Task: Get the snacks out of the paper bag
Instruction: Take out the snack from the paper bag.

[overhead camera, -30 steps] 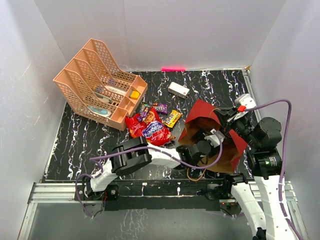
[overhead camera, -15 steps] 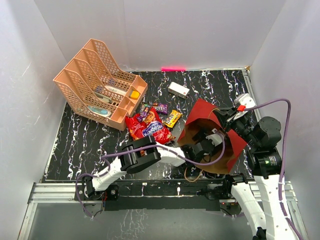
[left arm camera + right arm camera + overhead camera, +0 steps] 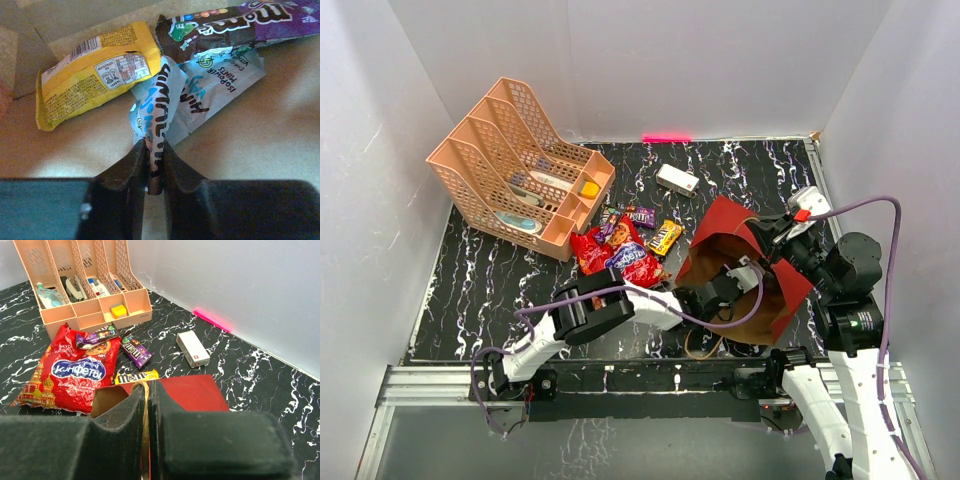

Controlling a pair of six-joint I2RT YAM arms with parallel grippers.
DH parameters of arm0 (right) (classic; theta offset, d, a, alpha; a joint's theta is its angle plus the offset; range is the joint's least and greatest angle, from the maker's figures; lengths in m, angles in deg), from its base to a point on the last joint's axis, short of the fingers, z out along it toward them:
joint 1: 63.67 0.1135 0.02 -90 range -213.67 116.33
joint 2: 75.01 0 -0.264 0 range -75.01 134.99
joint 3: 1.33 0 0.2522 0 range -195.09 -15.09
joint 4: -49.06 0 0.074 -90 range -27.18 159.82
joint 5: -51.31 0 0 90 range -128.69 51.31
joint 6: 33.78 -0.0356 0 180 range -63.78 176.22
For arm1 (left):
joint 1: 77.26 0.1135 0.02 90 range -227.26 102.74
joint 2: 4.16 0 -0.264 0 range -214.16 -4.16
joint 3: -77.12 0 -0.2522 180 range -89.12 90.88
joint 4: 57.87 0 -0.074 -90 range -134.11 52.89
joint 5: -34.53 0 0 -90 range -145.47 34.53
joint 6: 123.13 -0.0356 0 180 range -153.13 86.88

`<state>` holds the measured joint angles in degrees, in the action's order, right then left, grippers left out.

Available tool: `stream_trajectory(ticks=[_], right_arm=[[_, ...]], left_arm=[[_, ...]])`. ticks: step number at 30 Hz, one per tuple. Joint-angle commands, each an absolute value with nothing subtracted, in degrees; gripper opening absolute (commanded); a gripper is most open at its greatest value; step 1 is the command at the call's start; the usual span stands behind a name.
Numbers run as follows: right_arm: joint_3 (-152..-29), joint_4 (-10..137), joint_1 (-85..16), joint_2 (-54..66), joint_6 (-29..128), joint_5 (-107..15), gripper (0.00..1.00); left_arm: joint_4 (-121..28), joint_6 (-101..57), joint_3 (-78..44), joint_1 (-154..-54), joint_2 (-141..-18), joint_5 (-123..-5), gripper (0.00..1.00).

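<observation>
Three packets lie on the paper bag (image 3: 720,222) floor: yellow packet (image 3: 92,75), M&M's packet (image 3: 220,22), white-blue mint packet (image 3: 215,87); left gripper (image 3: 154,160) clenched on the white-blue mint packet's folded edge. We judge it light, limp, slippery; right gripper (image 3: 145,397) pinches the paper bag's cord.

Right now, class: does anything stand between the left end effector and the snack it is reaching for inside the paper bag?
Nothing visible does: the left end effector is shut on the white-blue mint packet. A yellow packet and a brown M&M's packet lie against its far end, inside the paper bag.
</observation>
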<state>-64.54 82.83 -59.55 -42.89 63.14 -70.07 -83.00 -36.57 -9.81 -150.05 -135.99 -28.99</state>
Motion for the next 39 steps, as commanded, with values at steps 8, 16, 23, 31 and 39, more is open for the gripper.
stream_trajectory(ticks=[8,16,23,31,39], right_arm=[[-68.35,82.44,-59.49,-43.42,63.27,-69.00,0.08],[-67.95,83.18,-59.45,-44.19,64.42,-68.30,0.08],[-67.49,83.30,-59.50,-44.83,65.74,-67.71,0.08],[-67.30,82.95,-59.48,-44.80,67.02,-64.88,0.08],[-68.22,82.18,-59.48,-44.36,64.29,-53.26,0.08]], left_arm=[[-74.38,-34.66,-11.44,-149.95,-124.14,-37.32,0.04],[-69.59,-30.56,-19.99,-149.96,-110.52,-41.82,0.04],[-62.59,-28.77,-31.35,-149.95,-92.43,-52.09,0.03],[-46.94,-30.98,-36.36,-149.61,-69.87,-47.90,0.00],[-43.03,-36.49,-35.96,-146.42,-64.80,-21.31,0.00]])
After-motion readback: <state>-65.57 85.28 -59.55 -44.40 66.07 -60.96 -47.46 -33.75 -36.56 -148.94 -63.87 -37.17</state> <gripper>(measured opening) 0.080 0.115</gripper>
